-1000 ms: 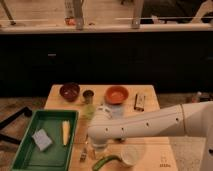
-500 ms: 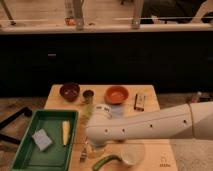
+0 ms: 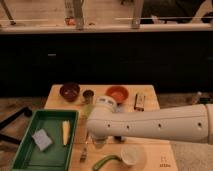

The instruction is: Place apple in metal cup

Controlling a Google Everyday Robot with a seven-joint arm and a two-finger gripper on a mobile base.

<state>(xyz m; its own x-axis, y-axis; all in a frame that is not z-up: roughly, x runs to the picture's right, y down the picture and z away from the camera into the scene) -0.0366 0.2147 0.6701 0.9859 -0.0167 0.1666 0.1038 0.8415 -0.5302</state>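
Note:
The metal cup (image 3: 88,96) stands upright near the back of the wooden table (image 3: 150,91), between a dark red bowl (image 3: 69,91) and an orange bowl (image 3: 117,93). The apple is not in view; my white arm (image 3: 150,125) may hide it. The arm reaches in from the right across the middle of the table. My gripper (image 3: 97,140) hangs below the arm's rounded end, in front of the metal cup and well short of it, mostly hidden by the arm.
A green tray (image 3: 30,157) at the left holds a corn cob (image 3: 65,132) and a blue-grey sponge (image 3: 42,139). A long green vegetable (image 3: 106,161) and a clear whitish cup (image 3: 129,155) lie at the front. A fork (image 3: 84,150) lies beside the tray. A small packet (image 3: 140,101) lies at the back right.
The arm's end has shifted slightly towards the back of the table and is now just right of the translucent green cup. The things on the table have not moved.

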